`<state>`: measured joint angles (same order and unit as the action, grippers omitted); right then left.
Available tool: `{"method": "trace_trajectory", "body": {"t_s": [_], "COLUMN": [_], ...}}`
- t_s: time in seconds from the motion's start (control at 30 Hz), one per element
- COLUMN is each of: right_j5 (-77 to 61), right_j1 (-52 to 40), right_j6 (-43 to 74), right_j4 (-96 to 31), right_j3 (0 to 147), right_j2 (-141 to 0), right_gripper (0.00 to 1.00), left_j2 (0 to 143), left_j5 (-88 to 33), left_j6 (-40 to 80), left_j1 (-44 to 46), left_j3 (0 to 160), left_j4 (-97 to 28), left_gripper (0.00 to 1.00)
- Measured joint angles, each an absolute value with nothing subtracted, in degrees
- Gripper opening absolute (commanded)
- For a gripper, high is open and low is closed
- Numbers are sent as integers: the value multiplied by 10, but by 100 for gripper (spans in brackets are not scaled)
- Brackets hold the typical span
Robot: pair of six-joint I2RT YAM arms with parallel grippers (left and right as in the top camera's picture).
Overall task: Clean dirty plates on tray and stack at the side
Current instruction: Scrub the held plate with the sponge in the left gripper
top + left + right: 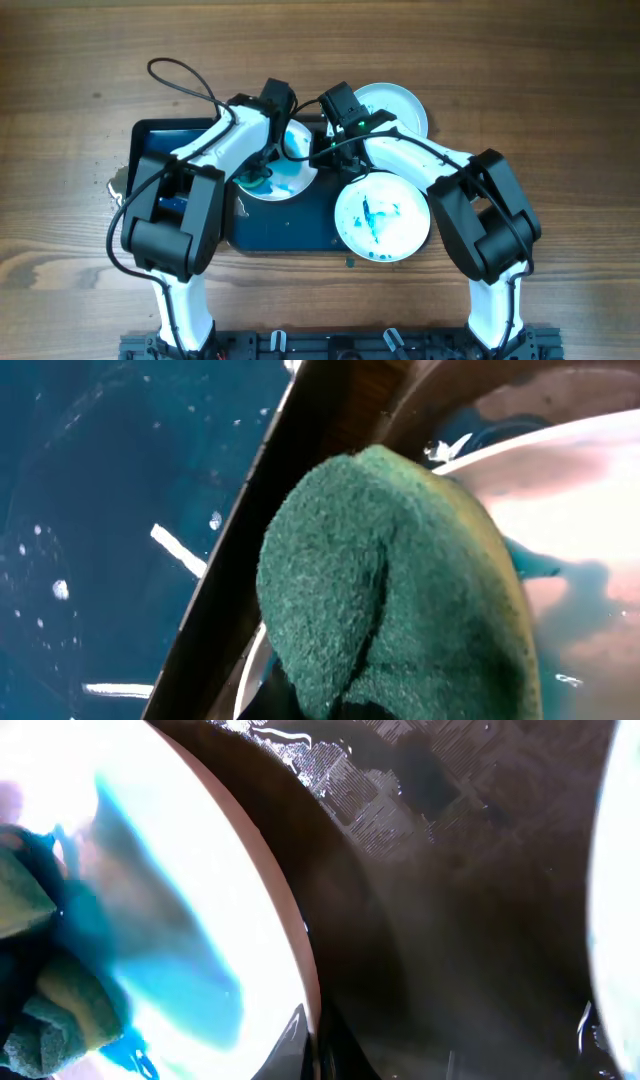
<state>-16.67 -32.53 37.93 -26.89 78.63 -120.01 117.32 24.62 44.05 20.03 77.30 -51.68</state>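
Note:
The dark blue tray (290,225) lies mid-table. A white plate (290,183) smeared with blue sits on its middle. My left gripper (268,160) is shut on a green sponge (390,590) that presses on this plate (580,510). My right gripper (318,155) is shut on the plate's right rim; in the right wrist view its fingers (315,1040) pinch the rim of the plate (200,870). A second plate (382,217) with blue marks lies at the tray's right end. A third plate (400,105), plain white, lies off the tray at the back right.
The table is wood (560,100). A black cable (180,75) loops behind the left arm. A wet patch (118,185) lies at the tray's left edge. The tray's left part (80,510) is wet and bare.

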Motion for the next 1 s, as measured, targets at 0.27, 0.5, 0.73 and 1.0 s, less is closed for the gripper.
{"method": "trace_trajectory", "body": {"t_s": [0.27,0.5,0.73,1.0], "right_j5": [-166,-167,-167,-167], "right_j1": [-324,-322,-325,-324], "right_j6": [379,379,379,379], "right_j4": [-272,-273,-271,-273], "right_j3": [787,787,787,787], "right_j2": [-1200,-1200,-1200,-1200], "right_gripper": [4,4,4,4], "left_j2": [1160,1159,1162,1161], "left_j5": [-128,-19,173,-173], "left_j6": [118,233,414,107], "left_j1": [205,203,204,190], "left_j3": [770,773,772,767], "left_j4": [-442,-439,-535,-472], "left_gripper": [4,4,4,4]}}
